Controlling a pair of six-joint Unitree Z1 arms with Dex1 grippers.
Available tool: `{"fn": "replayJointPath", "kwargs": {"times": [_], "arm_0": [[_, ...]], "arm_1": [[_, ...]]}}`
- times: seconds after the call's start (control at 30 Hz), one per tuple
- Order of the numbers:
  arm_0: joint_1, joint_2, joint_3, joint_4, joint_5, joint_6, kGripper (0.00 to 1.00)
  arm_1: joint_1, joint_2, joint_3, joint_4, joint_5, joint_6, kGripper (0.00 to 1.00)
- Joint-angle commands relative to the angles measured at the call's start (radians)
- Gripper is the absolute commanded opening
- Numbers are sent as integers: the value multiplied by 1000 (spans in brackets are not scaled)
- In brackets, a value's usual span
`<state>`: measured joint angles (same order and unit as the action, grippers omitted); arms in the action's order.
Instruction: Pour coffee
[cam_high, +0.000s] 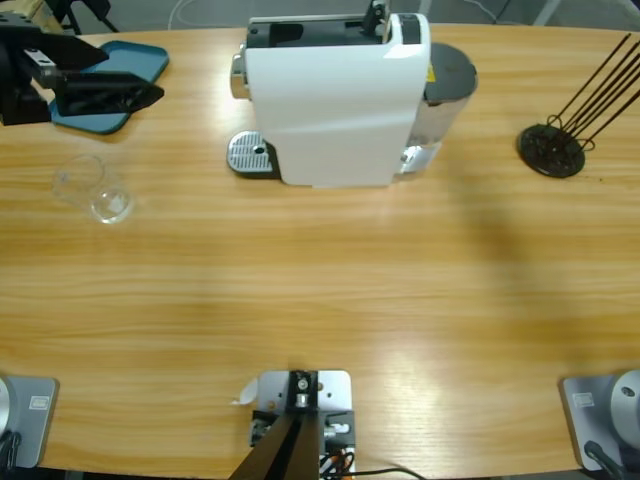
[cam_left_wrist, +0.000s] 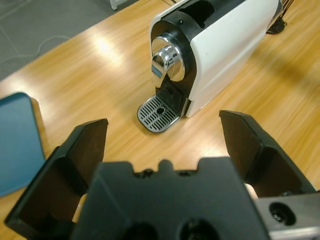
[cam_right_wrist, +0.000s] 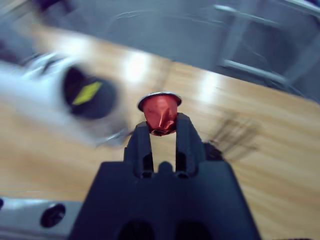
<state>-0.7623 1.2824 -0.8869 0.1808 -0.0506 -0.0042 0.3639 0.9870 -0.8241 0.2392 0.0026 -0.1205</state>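
A white coffee machine (cam_high: 335, 105) stands at the table's far middle, its chrome spout (cam_left_wrist: 167, 60) over a round drip tray (cam_left_wrist: 157, 112). My left gripper (cam_high: 130, 78) hovers at the far left above a blue tray (cam_high: 140, 60). In the left wrist view the left gripper (cam_left_wrist: 165, 122) is open and holds nothing, facing the machine's spout end. A small clear glass (cam_high: 95, 190) sits near the left edge, in front of that gripper. The coffee is out of view; I make out no liquid in the glass. My right gripper (cam_right_wrist: 160, 131) is shut on a small red capsule (cam_right_wrist: 160, 112); it is not seen in the high view.
A black capsule rack (cam_high: 550, 150) with thin slanting rods stands at the far right. The machine's dark tank lid (cam_right_wrist: 90, 92) shows blurred behind the capsule. Bare wooden table (cam_high: 320, 290) spreads across the middle and front.
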Motion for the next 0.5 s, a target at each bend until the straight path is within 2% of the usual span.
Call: {"fn": "replayJointPath", "kwargs": {"times": [0.03,0.1,0.2,0.33,0.5], "arm_0": [[-12,-116,37,100,-5,-17,968],[-12,-140,49,110,-5,-19,965],[-12,-166,73,119,0,-22,964],[-12,-189,76,136,32,-29,964],[-11,-197,78,136,51,-27,968]], "arm_1": [[404,206,-180,72,100,-106,0],[522,314,-274,98,89,-133,0],[597,449,-380,98,92,-158,0],[615,610,-520,94,92,-207,0],[591,758,-670,95,62,-353,0]]}}
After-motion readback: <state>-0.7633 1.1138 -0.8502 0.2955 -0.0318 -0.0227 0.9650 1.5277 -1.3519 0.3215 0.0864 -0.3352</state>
